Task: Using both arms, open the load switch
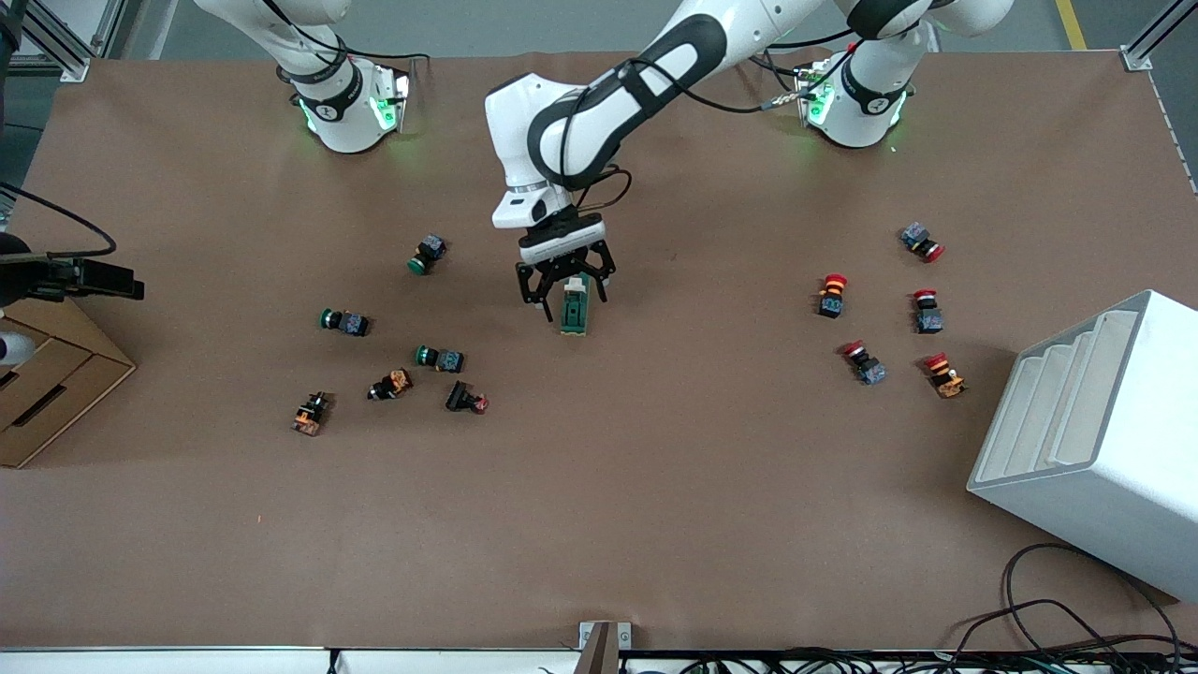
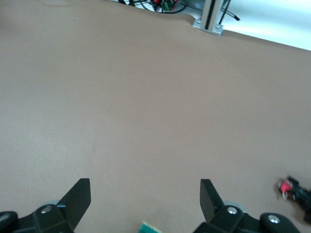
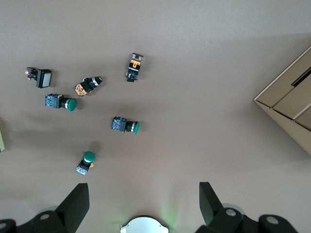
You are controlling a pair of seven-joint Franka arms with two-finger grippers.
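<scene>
The load switch (image 1: 575,311), a dark-green block with a white tab, lies in the middle of the brown table. My left gripper (image 1: 573,298) hangs well above the table, open, with both fingers higher than the block and neither visibly touching it. In the left wrist view the left gripper (image 2: 145,187) stands wide open and only a green corner of the load switch (image 2: 150,227) shows at the picture's edge. My right gripper (image 3: 143,187) is open and empty, high above the table by its own base (image 3: 144,226); the front view shows it at the far left edge.
Green-capped pushbuttons (image 1: 429,253) and orange-bodied parts (image 1: 311,413) lie scattered toward the right arm's end. Several red-capped pushbuttons (image 1: 831,295) lie toward the left arm's end, beside a white stepped box (image 1: 1095,440). A cardboard box (image 1: 47,374) sits at the table's edge.
</scene>
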